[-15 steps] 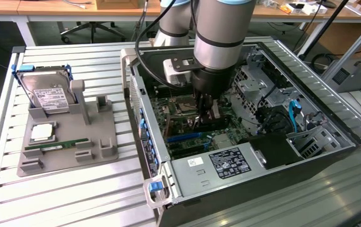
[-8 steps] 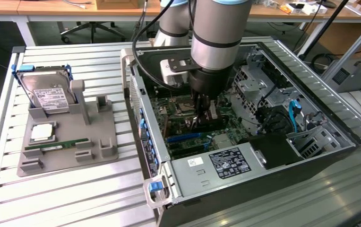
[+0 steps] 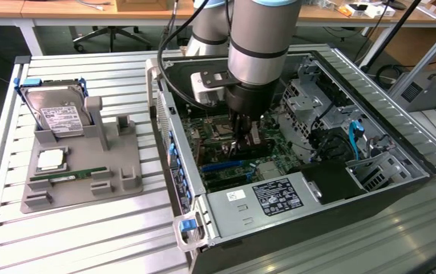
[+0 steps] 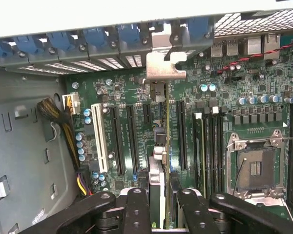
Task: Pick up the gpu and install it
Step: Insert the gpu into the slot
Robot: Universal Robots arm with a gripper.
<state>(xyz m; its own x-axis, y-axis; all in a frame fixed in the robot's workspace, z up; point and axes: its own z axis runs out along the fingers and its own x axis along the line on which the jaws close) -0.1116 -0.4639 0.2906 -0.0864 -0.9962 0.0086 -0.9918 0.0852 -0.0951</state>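
The gpu (image 4: 158, 161) is gripped edge-on by the gripper (image 4: 158, 204), low over the motherboard (image 4: 215, 122) inside the case (image 3: 400, 148). It is judged light, stiff, fragile; best held by its edges.

case wall (image 3: 174, 137) and drive cage (image 3: 309, 85) hem pincer (image 3: 238, 144) – little room
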